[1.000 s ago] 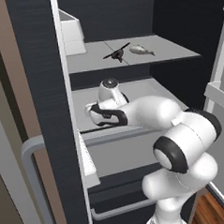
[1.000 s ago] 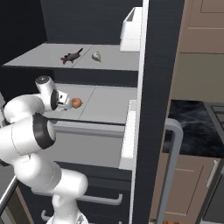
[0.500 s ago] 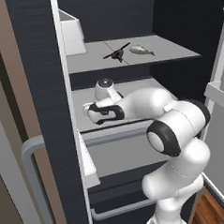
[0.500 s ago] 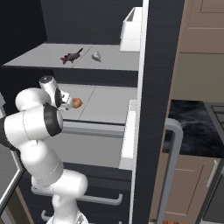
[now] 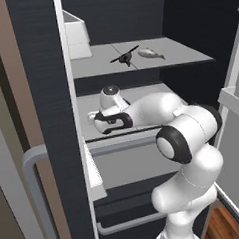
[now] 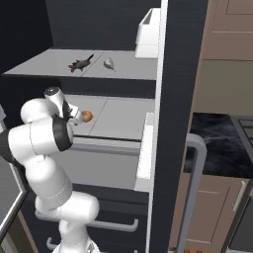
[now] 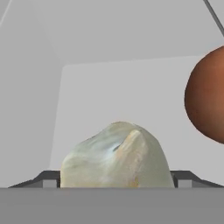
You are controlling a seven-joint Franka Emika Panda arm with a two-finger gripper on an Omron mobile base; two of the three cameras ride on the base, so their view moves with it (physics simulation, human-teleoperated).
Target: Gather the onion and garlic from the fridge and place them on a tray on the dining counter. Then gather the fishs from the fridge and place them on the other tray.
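My gripper (image 7: 116,180) is inside the fridge (image 6: 165,74), low over the middle shelf (image 6: 123,113). It stands open, with a finger on either side of the garlic (image 7: 117,157), a pale, lumpy bulb lying on the shelf. The onion (image 7: 208,96), a small orange-brown ball, sits just to the right of the garlic. From the right base the onion (image 6: 86,116) lies beside the gripper (image 6: 76,114). On the upper shelf lies a silver-grey fish (image 5: 151,53) (image 6: 108,63). The trays and the dining counter are out of view.
A dark spindly thing (image 5: 123,57) lies next to the fish. A white bin (image 5: 76,36) stands at the shelf's door side. The open door's edge (image 5: 40,96) with its grey handle (image 5: 31,167) flanks the arm. Handled drawers (image 6: 99,225) sit below.
The arm has reached deeper onto the middle shelf, with its elbow swinging up and forward. The hand has settled around the garlic, and the jaws have begun to narrow.
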